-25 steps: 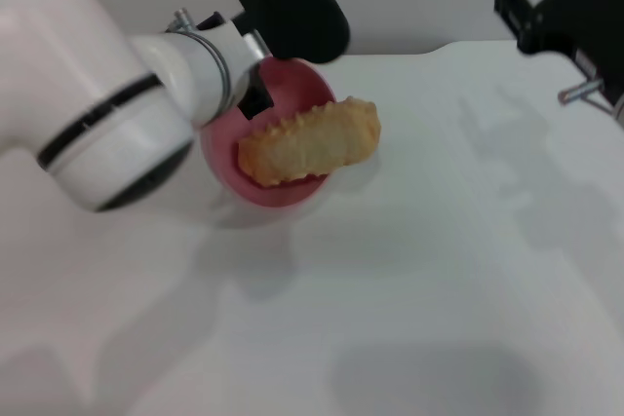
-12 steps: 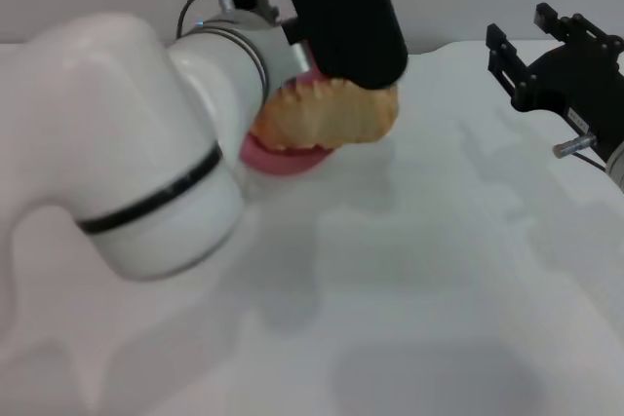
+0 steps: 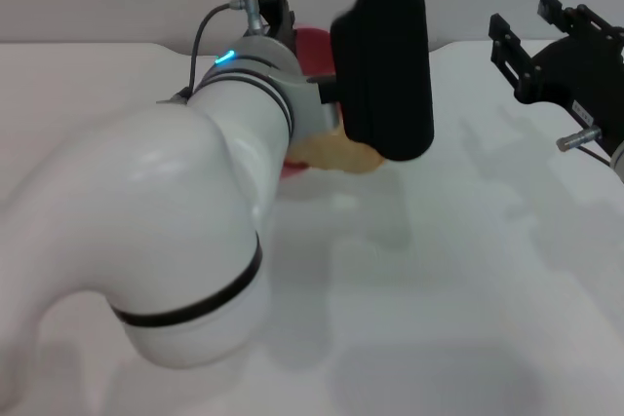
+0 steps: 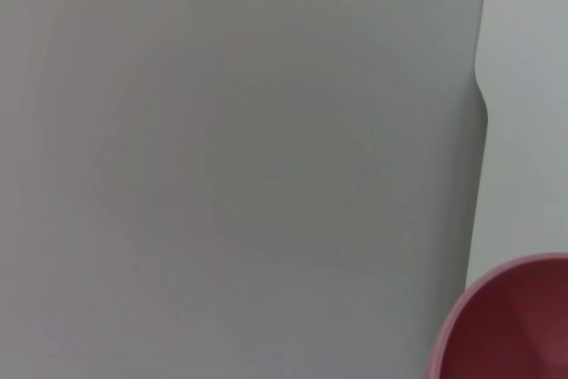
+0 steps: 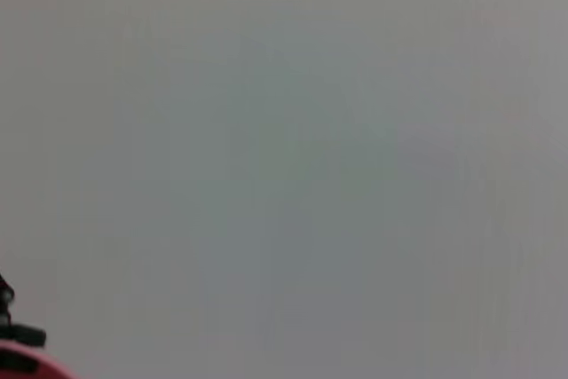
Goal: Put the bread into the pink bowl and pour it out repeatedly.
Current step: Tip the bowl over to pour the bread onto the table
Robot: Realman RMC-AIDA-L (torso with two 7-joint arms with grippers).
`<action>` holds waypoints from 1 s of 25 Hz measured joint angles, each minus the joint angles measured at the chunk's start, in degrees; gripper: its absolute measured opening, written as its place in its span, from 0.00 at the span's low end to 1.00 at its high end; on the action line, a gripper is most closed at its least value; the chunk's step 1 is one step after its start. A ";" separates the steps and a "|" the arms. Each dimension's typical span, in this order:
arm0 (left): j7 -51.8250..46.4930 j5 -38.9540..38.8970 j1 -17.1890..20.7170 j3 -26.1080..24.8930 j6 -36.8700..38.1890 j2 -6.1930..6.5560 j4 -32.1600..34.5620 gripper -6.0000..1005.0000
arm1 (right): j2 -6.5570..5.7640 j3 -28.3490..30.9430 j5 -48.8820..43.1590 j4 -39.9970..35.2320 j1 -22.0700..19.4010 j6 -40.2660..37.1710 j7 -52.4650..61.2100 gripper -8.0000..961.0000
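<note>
My left arm fills the left and middle of the head view, and its black gripper body [image 3: 382, 65] hangs over the pink bowl [image 3: 314, 46]. The bowl is tipped and held at that wrist, mostly hidden, with a pink sliver showing between the wrist and the black gripper body. Its rim also shows in the left wrist view [image 4: 510, 321]. The bread [image 3: 338, 154] shows its pale tan side, peeking out under the black body at the bowl's lower edge. Whether it rests on the table or in the bowl I cannot tell. My right gripper [image 3: 531, 34] hangs open at the far right, holding nothing.
The white table [image 3: 458, 270] stretches across the front and right. Its far edge runs behind the bowl. A small pink patch [image 5: 18, 368] sits in a corner of the right wrist view.
My left arm has rolled further over and moved forward, tipping the bowl more and covering it. The bread has slid from the bowl's mouth down to its lower edge. The right gripper has barely shifted.
</note>
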 joint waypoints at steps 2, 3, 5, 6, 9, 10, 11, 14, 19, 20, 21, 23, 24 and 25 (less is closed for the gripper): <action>0.56 0.21 0.03 0.51 -0.01 -0.01 -0.12 0.05 | 0.02 0.00 0.00 0.30 -0.08 -1.18 0.00 0.58; 0.56 0.21 0.03 0.51 -0.01 -0.01 -0.12 0.05 | 0.02 0.01 0.00 0.47 -0.09 -1.62 0.00 0.59; 2.21 0.75 0.06 2.31 -0.03 -0.03 -0.38 0.05 | 0.04 0.03 0.00 0.62 -0.09 -1.90 0.01 0.59; 2.42 0.93 0.00 3.30 -0.01 -0.03 -0.37 0.05 | 0.04 0.03 0.00 0.63 -0.08 -1.93 0.03 0.59; 2.47 1.39 -0.13 4.37 0.05 -0.03 -0.34 0.05 | 0.06 0.04 0.00 0.42 -0.09 -1.95 0.06 0.60; 2.36 2.18 -0.20 5.15 0.13 -0.04 -0.35 0.05 | 0.06 0.03 0.00 0.33 -0.11 -1.95 0.07 0.60; 0.32 2.57 -0.28 4.87 0.19 -0.03 -0.02 0.05 | 0.07 -0.04 -0.01 0.26 -0.12 -1.96 0.17 0.61; -3.63 2.05 -0.42 2.76 0.02 -0.04 0.86 0.05 | 0.07 -0.19 -0.02 0.19 -0.07 -1.63 1.93 0.61; -8.59 0.96 -0.05 -1.96 0.88 0.16 2.21 0.05 | -0.16 -0.31 -0.33 0.27 0.30 -1.34 4.46 0.63; -8.61 0.98 -0.05 -1.95 0.95 0.14 2.19 0.05 | -0.19 -0.38 -0.47 0.22 0.30 -1.33 4.47 0.63; -8.63 1.17 -0.11 -1.96 1.14 0.14 2.18 0.05 | -0.19 -0.45 -0.48 0.12 0.31 -1.33 4.47 0.63; -8.64 1.55 -0.34 -2.02 1.29 0.10 2.06 0.05 | -0.19 -0.74 -0.45 -0.01 0.35 -1.31 4.48 0.64; -8.64 1.80 -0.50 -2.06 1.30 0.08 2.01 0.05 | -0.19 -0.92 -0.40 -0.08 0.40 -1.30 4.48 0.64; -8.65 2.35 -0.64 -2.11 1.31 0.07 1.91 0.05 | -0.20 -1.08 -0.39 -0.14 0.46 -1.30 4.48 0.64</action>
